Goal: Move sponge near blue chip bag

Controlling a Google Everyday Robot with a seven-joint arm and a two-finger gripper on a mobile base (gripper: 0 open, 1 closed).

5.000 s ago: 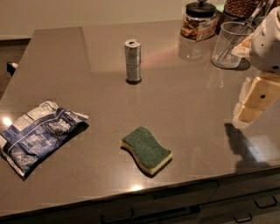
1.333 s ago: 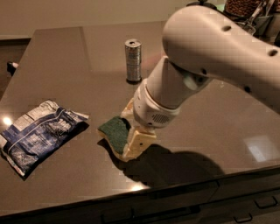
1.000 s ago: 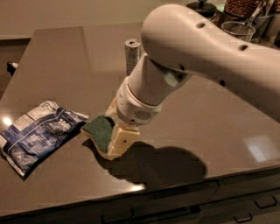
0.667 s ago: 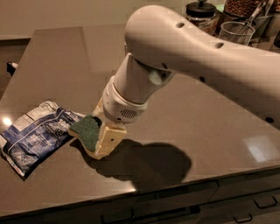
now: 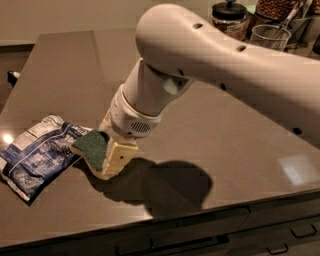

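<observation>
The sponge (image 5: 92,145), dark green on top with pale yellow foam below, is at the counter's front left, right beside the right edge of the blue chip bag (image 5: 39,154). The bag lies crumpled and flat, dark blue with white and silvery patches. My gripper (image 5: 111,150) reaches down from the large white arm and is shut on the sponge, with a cream finger (image 5: 120,156) against its right side. The sponge is tilted and just above or touching the counter. Its far side is hidden by the wrist.
The dark brown counter (image 5: 225,130) ends in a front edge with drawers below. At the back right stand a jar (image 5: 229,15), a clear glass cup (image 5: 269,36) and a container of utensils. The arm hides the metal can behind it.
The gripper has carried the sponge leftward across the counter, from the middle front to right beside the blue chip bag. The bag has not moved.
</observation>
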